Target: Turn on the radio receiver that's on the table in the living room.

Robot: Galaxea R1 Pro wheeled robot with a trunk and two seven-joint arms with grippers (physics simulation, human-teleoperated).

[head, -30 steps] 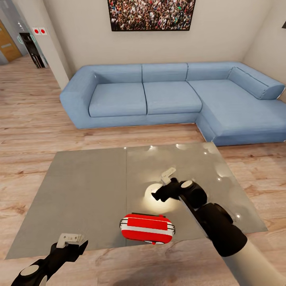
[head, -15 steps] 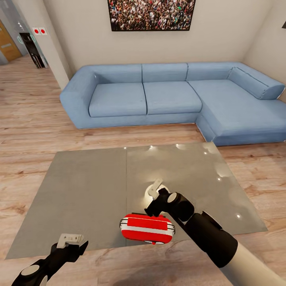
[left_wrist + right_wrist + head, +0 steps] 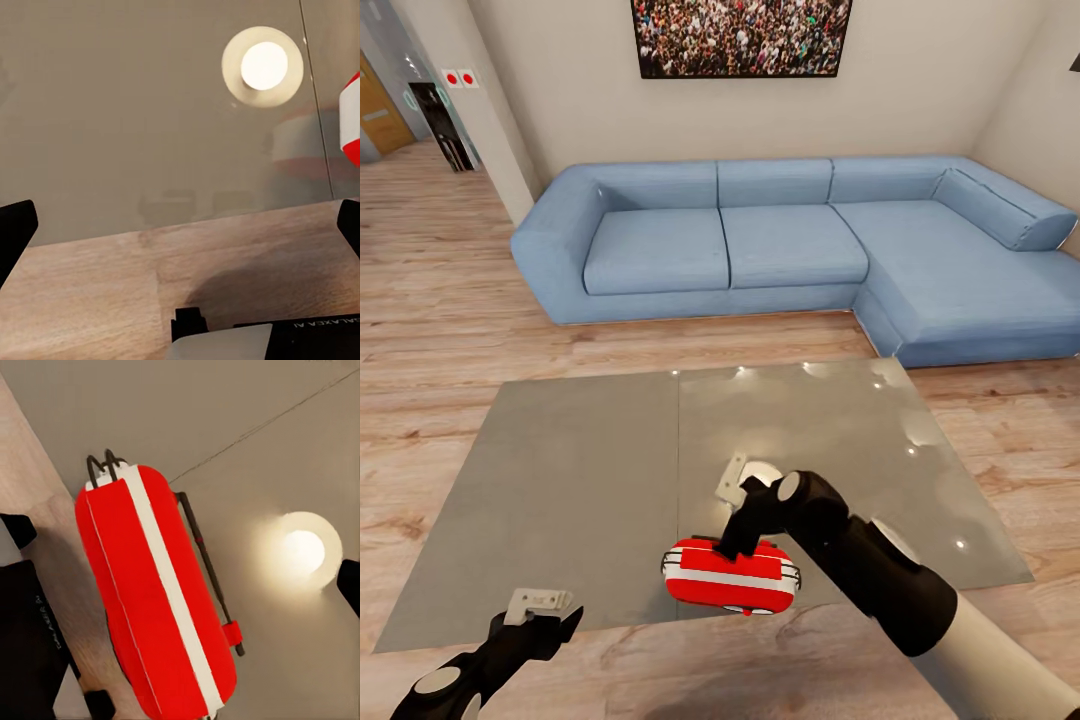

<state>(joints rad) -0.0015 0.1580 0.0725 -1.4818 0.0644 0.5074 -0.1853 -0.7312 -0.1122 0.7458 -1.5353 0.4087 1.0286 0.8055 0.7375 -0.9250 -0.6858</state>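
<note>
Right pincer (image 3: 732, 482): poised just above the radio's far edge; its fingers are apart.
Radio (image 3: 731, 576): red, lying near the front edge of the grey table (image 3: 580, 480), directly beneath the right pincer.
Long axis: runs side to side across the robot's front; thin handle (image 3: 210, 574) along the far side, dial toward the robot.
Left pincer (image 3: 538, 602): fingers apart, beside the table's front edge, well apart from the radio.
Nearer arm: the right, by judgement.
</note>
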